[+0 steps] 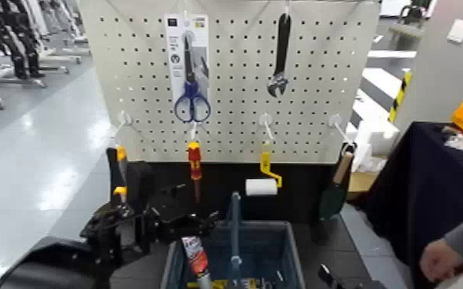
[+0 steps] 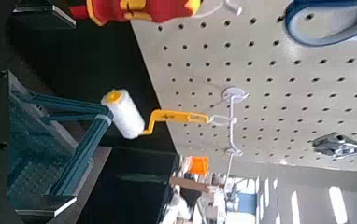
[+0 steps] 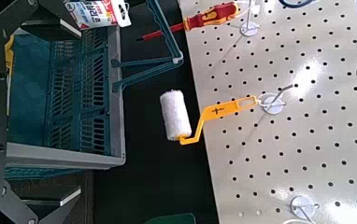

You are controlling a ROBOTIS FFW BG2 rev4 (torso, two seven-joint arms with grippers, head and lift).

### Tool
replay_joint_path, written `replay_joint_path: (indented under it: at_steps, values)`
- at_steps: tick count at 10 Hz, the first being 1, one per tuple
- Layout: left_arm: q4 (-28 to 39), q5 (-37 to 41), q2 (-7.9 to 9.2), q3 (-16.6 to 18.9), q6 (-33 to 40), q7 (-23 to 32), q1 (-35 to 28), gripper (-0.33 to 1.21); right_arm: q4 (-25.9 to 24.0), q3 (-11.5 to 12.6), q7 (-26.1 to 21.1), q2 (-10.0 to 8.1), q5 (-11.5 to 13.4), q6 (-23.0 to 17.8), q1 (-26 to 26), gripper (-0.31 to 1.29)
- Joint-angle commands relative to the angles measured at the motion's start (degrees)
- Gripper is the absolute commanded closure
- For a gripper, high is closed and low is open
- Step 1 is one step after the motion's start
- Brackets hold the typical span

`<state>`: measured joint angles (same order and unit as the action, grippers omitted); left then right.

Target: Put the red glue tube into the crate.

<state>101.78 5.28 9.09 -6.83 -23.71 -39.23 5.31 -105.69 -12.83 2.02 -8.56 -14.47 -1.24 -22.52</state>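
Red and white, with a printed label, for the glue tube (image 1: 195, 256): in the lower middle of the head view, slanting over the left part of the blue-grey crate (image 1: 294, 257). Cannot tell whether resting on anything inside. Just above it, the left gripper (image 2: 50, 112), spread wide with nothing pinched between the fingers. At the lower right of the head view, near the crate, the right gripper (image 3: 57, 114), likewise spread and empty. Up the middle of the crate, a blue handle (image 1: 235, 223), upright; down at the bottom, some yellow items (image 1: 221, 284), too small to make out.

Behind, across the upper half of the frame, a pale pegboard (image 1: 234, 54). Upper left of it, scissors (image 1: 191, 100) on a card; upper right, an adjustable wrench (image 1: 282, 58). Along its lower edge, from left to right, a red-and-yellow screwdriver (image 1: 194, 160), a small paint roller (image 1: 261, 187) with a white sleeve and yellow frame, then a dark green tool (image 1: 334, 196). At the lower right edge, well apart from the crate, a person's hand (image 1: 439, 260) beside a dark-covered table (image 1: 415, 177)
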Motion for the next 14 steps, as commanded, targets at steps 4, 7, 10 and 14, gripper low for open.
replay_joint_path:
  at_steps: [4,7,10,14]
  values:
    - [6.32,-1.94,-6.19,6.21,15.71,17.43,-17.00,0.02,-0.57,0.44,-2.11,0.21,1.03,-2.01,-1.65,0.14]
    - [6.32,-5.63,-10.76,8.59,21.69,21.48,-23.50,0.03,-1.01,0.70,-3.87,0.47,2.52,-3.41,-2.62,0.14]
    - [5.79,-6.33,-11.99,9.11,24.32,23.67,-26.49,0.05,-1.97,1.23,-6.42,0.38,5.24,-4.82,-4.37,0.13]
    - [5.79,-5.89,-11.99,8.06,24.59,25.52,-28.42,0.07,-2.68,1.14,-9.14,0.65,6.83,-5.52,-5.52,0.13]
